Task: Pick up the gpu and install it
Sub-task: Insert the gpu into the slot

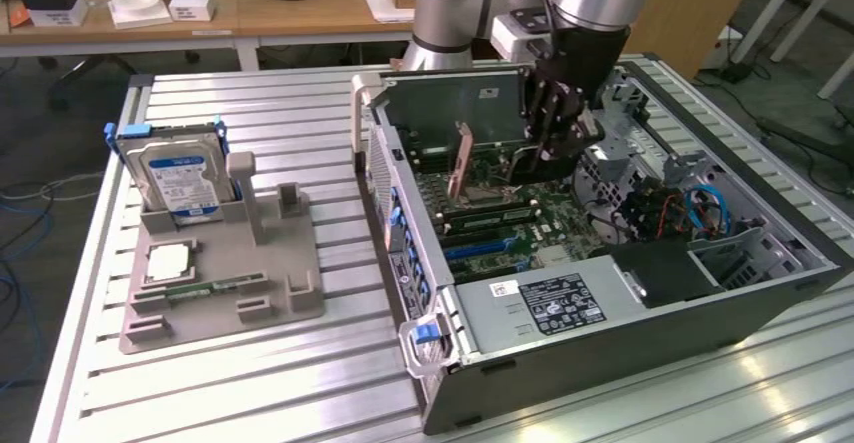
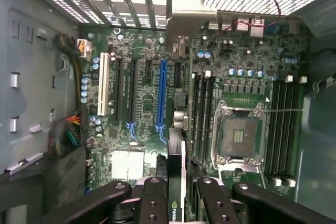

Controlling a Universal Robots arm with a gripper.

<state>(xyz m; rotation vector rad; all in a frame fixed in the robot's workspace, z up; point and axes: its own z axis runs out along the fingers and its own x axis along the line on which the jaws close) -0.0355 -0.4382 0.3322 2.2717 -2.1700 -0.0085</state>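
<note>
My gripper (image 1: 547, 151) hangs inside the open computer case (image 1: 400, 193), over the motherboard (image 1: 514, 228). It is shut on the gpu (image 2: 174, 205), a thin dark card seen edge-on between the black fingers (image 2: 152, 200), with a green logo on its face. The card's lower part (image 1: 531, 171) shows dark under the fingers, a little above the board. In the wrist view the motherboard (image 2: 142, 108) lies below, and the card's edge runs close beside the line of the long blue slot (image 2: 161, 95).
A white slot (image 2: 103, 85), the bare processor socket (image 2: 239, 137) and memory slots (image 2: 202, 114) are on the board. Cable bundles (image 1: 674, 208) fill the case's right side in the exterior view. On the exterior view's left, a grey holder (image 1: 254, 293) carries a hard drive (image 1: 180, 178) and a memory stick (image 1: 214, 288).
</note>
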